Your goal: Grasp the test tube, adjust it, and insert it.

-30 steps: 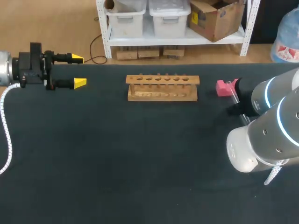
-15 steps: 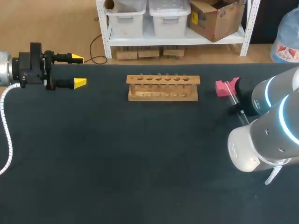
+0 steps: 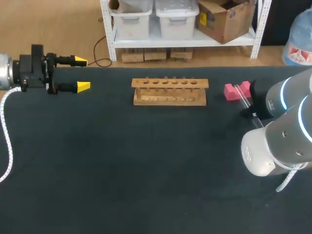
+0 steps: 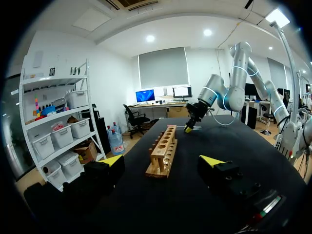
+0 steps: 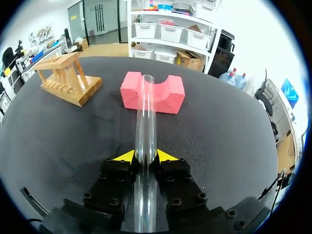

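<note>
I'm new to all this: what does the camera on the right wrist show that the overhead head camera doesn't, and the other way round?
Only the right wrist view shows the right gripper shut on the glass test tube, with a yellow tip on each side of it. Only the head view shows the left gripper, open, off at the far left, and the bulk of the right arm, which hides its own gripper. Both show the tube, the pink foam block at its open end, and the wooden rack.
</note>
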